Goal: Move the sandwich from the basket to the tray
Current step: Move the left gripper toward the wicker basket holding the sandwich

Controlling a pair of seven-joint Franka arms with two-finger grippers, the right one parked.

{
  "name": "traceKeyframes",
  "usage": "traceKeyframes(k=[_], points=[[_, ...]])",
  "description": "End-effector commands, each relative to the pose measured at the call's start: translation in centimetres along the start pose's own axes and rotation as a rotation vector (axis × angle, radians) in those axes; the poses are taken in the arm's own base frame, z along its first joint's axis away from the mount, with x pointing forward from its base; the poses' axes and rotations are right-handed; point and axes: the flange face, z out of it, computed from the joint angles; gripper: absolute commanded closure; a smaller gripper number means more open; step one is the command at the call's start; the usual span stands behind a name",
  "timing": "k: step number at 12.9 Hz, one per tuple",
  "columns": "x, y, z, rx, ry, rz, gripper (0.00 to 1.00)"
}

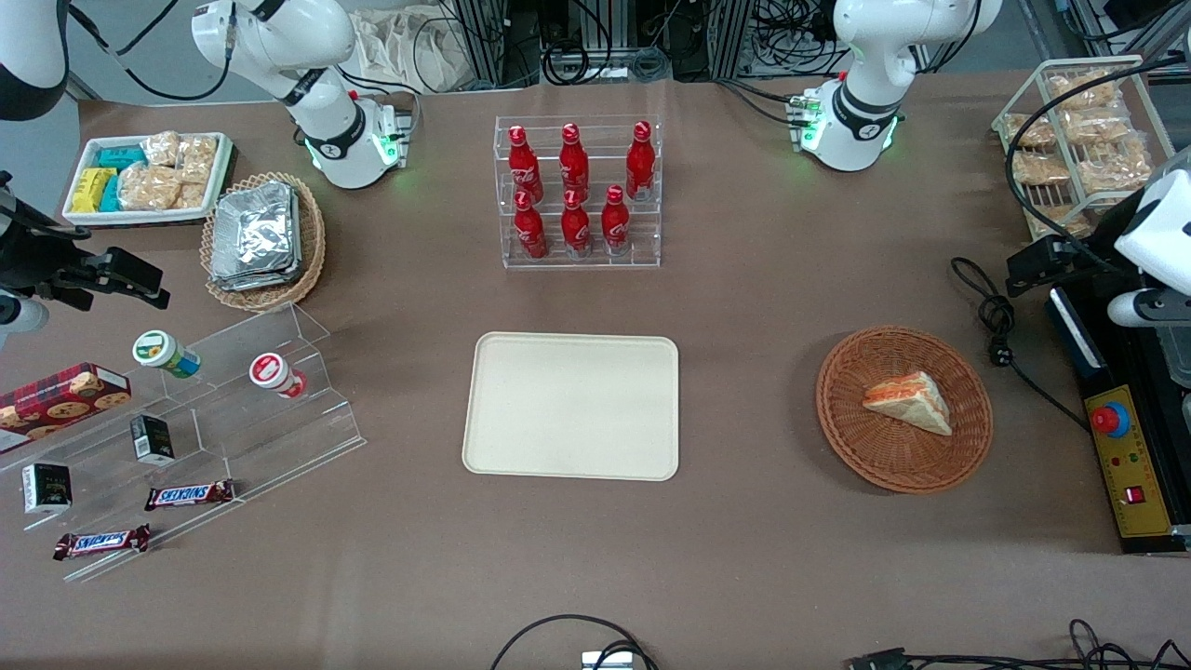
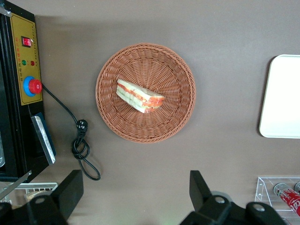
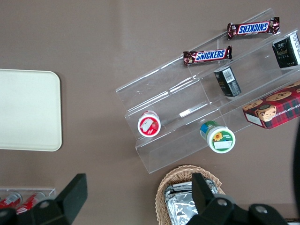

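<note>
The triangular sandwich wedge [image 2: 139, 96] lay in the round reddish-brown wicker basket [image 2: 178, 70], apart from the cream rectangular plastic tray [image 1: 572, 405]. High above, the left gripper [image 2: 133, 199] hovered, fingers spread, presumably ready to descend.

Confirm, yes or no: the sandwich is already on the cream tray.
No: the sandwich lies in the basket, the tray is bare, and the open gripper hangs above.

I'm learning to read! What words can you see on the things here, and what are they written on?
"SNICKERS": on a chocolate bar on the clear stepped stand.
"SNICKERS": on a second bar beside it.
Red cookie box: white words too blurred to read.
Red bottles: white script too small to read.
Yellow control panel: no readable words.
The gripper hangs open above the table beside the basket.
</note>
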Motion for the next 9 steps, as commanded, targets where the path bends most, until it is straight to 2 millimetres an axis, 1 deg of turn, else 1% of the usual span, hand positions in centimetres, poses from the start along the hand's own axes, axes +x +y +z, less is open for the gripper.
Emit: traceKeyframes(k=[1, 3, 5, 8, 9], points=[[-0.1, 0.2, -0.1, -0.009, 0.004, 0.016, 0.00], [-0.1, -0.3, 0.4, -0.010, -0.008, 0.010, 0.00], [0.2, -0.4, 1.1, -0.017, -0.023, -0.047, 0.00], [0.6, -0.6, 4.4, -0.008, -0.045, -0.188, 0.00], [0.9, -0.7, 6.0, -0.010, -0.038, -0.293, 0.00]])
